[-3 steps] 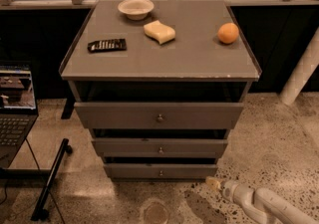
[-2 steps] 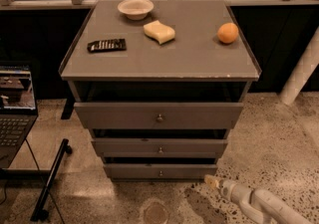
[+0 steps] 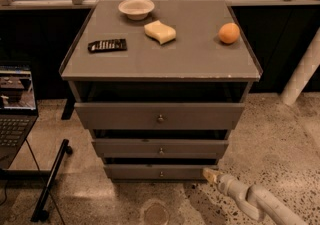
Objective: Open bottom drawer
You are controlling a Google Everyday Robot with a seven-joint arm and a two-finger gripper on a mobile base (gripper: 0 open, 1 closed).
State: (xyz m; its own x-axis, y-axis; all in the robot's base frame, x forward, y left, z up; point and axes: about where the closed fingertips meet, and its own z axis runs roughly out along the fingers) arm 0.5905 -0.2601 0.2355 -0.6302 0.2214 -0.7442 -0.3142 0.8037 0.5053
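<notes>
Since only 1 view is supplied, every relation below is read from the camera view.

**Camera view**

1. The cabinet (image 3: 75,71) stands on a speckled floor (image 3: 280,139) and carries 3 grey drawer fronts, one above another. A dark gap shows above each front.
2. The bottom drawer (image 3: 135,171) is the lowest and narrowest front, just above the floor. Its long axis runs horizontally across the picture. Its small round knob (image 3: 161,173) sits at the centre of the front. The drawer appears not yet pulled out.
3. The middle drawer (image 3: 125,148) and the top drawer (image 3: 115,115) lie directly above, and each has its own centre knob in the same vertical line.
4. The gripper (image 3: 209,174) is low, near the floor, just beside the right-hand end of the bottom drawer front. The arm (image 3: 255,201) trails from it toward the lower right corner of the picture.
5. Whether the gripper is released or clenched cannot be told here. It holds nothing visible.

**Governing relation**

The knob lies toward the left of the picture from the gripper, at about the same height, along the drawer's long axis. The gripper is at the front's end, apart from the knob.

**Assessment**

The next move probably calls for sideways travel along the front to the knob, then a pull toward the camera. The knob is very small, so a missed or slipping grasp is the main risk.
</notes>
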